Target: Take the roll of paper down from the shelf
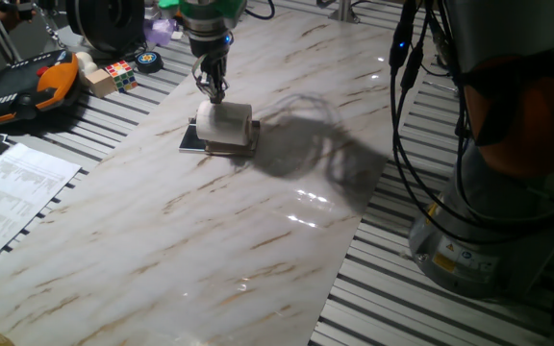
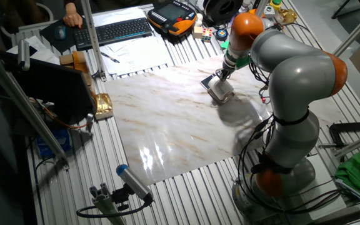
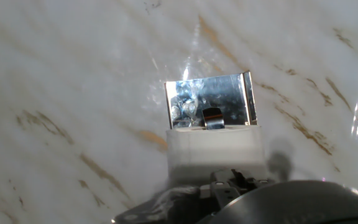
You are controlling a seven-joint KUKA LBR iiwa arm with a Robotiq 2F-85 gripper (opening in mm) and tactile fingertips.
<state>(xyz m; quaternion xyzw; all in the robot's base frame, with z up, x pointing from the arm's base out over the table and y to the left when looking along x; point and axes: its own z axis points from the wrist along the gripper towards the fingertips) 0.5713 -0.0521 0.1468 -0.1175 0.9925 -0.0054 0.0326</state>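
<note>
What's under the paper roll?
The roll sits on the shelf, a small shiny rack on the marble table. The end effector is right at the roll's top. The roll hides most of the shelf.

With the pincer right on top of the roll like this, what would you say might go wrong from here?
1. The roll of paper looks soft, so the pincer may crush it or pinch only loose tissue and slip.
2. The shelf is small and light-looking; lifting could drag it across the marble table.
3. The hand view shows only part of the pincer, at the bottom edge, so how the pincer sits is hard to check.
</note>
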